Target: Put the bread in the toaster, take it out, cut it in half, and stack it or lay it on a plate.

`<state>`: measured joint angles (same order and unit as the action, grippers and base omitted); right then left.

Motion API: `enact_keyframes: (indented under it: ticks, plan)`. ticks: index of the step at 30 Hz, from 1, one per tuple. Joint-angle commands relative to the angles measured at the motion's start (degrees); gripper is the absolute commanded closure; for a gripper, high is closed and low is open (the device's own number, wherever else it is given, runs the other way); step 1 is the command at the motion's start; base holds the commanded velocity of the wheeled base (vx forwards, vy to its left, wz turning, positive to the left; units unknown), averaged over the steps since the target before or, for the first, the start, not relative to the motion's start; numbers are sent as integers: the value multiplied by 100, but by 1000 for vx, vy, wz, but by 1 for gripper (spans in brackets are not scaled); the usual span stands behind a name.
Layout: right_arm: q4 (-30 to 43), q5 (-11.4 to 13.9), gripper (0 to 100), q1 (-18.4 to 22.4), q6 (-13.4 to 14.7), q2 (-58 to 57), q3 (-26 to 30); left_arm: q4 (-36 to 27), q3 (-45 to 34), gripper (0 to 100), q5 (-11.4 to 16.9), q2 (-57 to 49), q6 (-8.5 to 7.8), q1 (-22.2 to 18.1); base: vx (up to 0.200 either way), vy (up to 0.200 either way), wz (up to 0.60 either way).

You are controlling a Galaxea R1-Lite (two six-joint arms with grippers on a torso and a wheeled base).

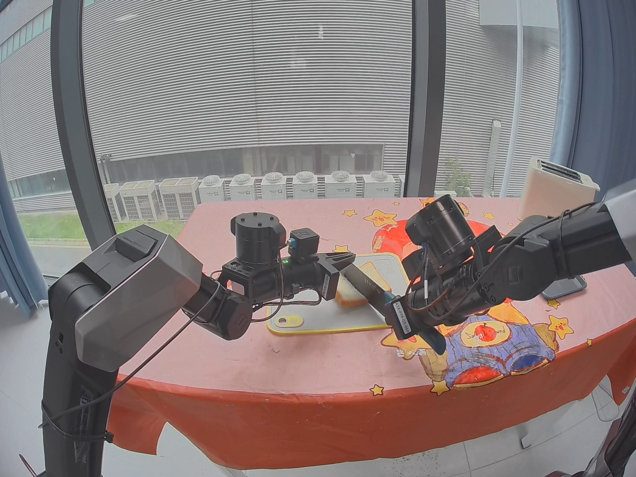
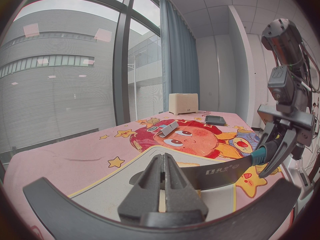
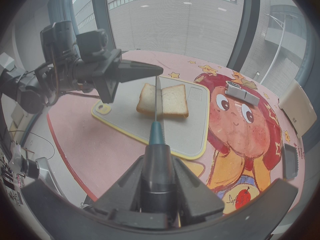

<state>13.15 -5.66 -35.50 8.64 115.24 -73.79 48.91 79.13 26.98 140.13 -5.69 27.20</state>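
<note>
Pink-clothed desk (image 1: 265, 359), window (image 1: 252, 67) behind; bread (image 3: 173, 100) on cutting board (image 3: 186, 134); left gripper (image 2: 163, 156) fingers together; right gripper (image 3: 158, 159) fingers clamped on knife (image 2: 216, 174).

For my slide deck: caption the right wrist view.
Right gripper holds knife across bread on cutting board, left gripper nearby.

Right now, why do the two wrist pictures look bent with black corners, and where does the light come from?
Left wrist view: a wide lens bows the window frame, blackens the corners; pink reflections float on the window. Right wrist view: same bowing, the cutting board curves. Head view: daylight through that window behind the table, shadows soft.
</note>
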Motion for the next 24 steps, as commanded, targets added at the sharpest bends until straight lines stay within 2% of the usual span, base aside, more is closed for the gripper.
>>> enact_keyframes:
  ticks: [1, 9, 14, 17, 20, 24]
  plan:
    - [21, -6, 100, -1, 6, 25, 260, 22, -29, 100, 0, 32, -2, 5, 0, 0, 0]
    - [-41, -6, 100, -10, -12, 34, 260, 84, -91, 100, -8, -162, -2, 5, 0, 0, 0]
    - [21, -6, 100, -1, -3, -28, -215, 40, -108, 100, -17, -118, -2, 5, 0, 0, 0]
    - [38, -6, 100, 17, -12, -36, -311, 13, -64, 100, -17, -21, -2, 5, 0, 0, 0]
    - [38, -6, 100, 17, -12, -28, -259, 5, -38, 100, -17, 32, -2, 5, 0, 0, 0]
    - [3, -6, 100, 61, -12, 60, 137, 5, -20, 100, -17, 32, -2, 5, 0, 0, 0]
